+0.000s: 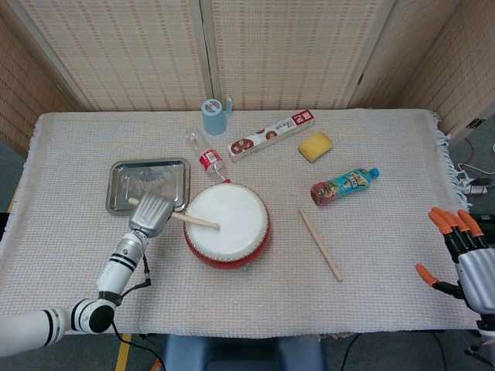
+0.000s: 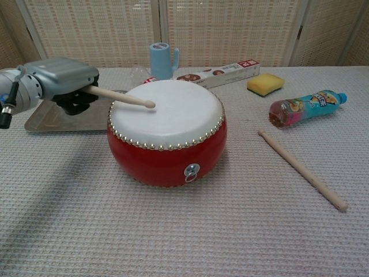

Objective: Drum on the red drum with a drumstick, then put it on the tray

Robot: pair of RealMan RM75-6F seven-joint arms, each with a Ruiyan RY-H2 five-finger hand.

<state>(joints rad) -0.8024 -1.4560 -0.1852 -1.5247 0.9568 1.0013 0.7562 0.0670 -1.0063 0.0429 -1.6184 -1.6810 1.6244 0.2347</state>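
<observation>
Drumstick point(image 2: 118, 98) held in the left robot hand point(image 1: 151, 214), which is closed around its rear half; the shaft runs out from the hand toward the drum centre, tip over the white head of the red drum point(image 2: 167, 134). Chest view shows the tip just above or barely at the skin; contact cannot be confirmed. The drum sits immediately beside the left robot hand, on its inner side.

Steel tray point(image 1: 124, 188) lies directly behind the left robot hand, its near edge partly covered by the hand in head view. A second drumstick point(image 1: 320, 244) lies loose on the counter point(image 1: 371, 255) to the right of the drum, well apart from both hands.

Right robot hand point(image 1: 462, 253) is at the right edge of the counter, fingers spread, holding nothing.

Judgement: drumming step under way, tray placement not yet done.

Risks: grip is behind the middle of the stick, so a hard strike could twist it loose. A low swing could catch the drum rim and shift the drum. In the move to the tray, the long shaft could overhang the tray edge and roll out.
</observation>
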